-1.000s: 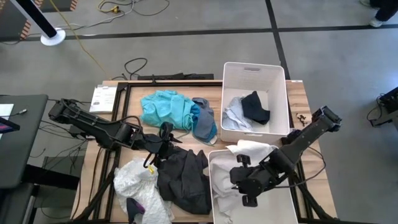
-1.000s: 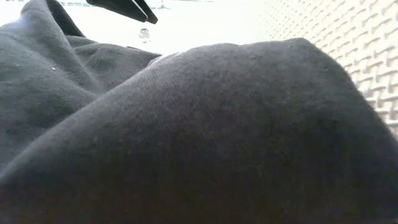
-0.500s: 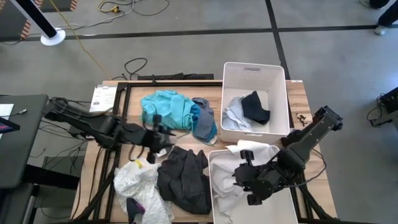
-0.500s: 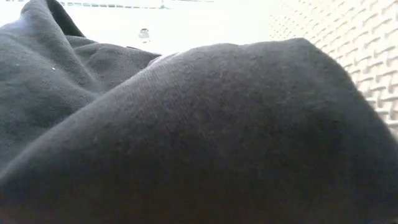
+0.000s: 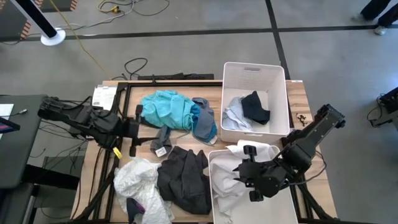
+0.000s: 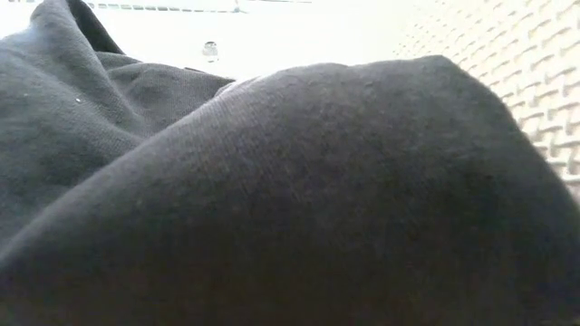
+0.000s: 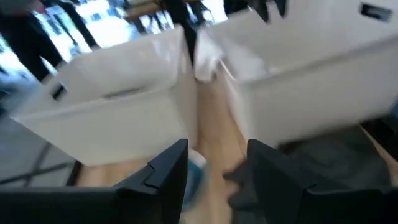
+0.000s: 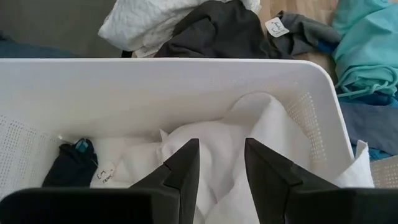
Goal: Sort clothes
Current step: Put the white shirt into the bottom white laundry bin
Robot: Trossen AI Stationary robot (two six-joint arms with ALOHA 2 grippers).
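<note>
Clothes lie loose on the table: a teal garment (image 5: 165, 109), a grey-blue one (image 5: 204, 121), a dark grey one (image 5: 183, 177) (image 6: 272, 181), a crinkled white one (image 5: 140, 186) and a small grey piece with a tag (image 5: 161, 142). My left gripper (image 5: 135, 129) (image 7: 217, 168) hangs open left of the small grey piece, with nothing between its fingers. My right gripper (image 5: 244, 174) (image 8: 222, 155) stands open above the white cloth (image 8: 261, 130) in the near bin (image 5: 214, 186), touching nothing.
The far white bin (image 5: 255, 68) holds a black and a pale garment. The near bin also holds a small dark item with a tag (image 8: 71, 165). A white paper (image 5: 102, 96) lies at the far left corner. The dark grey garment fills the low view.
My left gripper has drawn back from the dark grey garment toward the table's left edge and risen. The small grey piece now shows where it stood. My right gripper has risen a little over the near bin.
</note>
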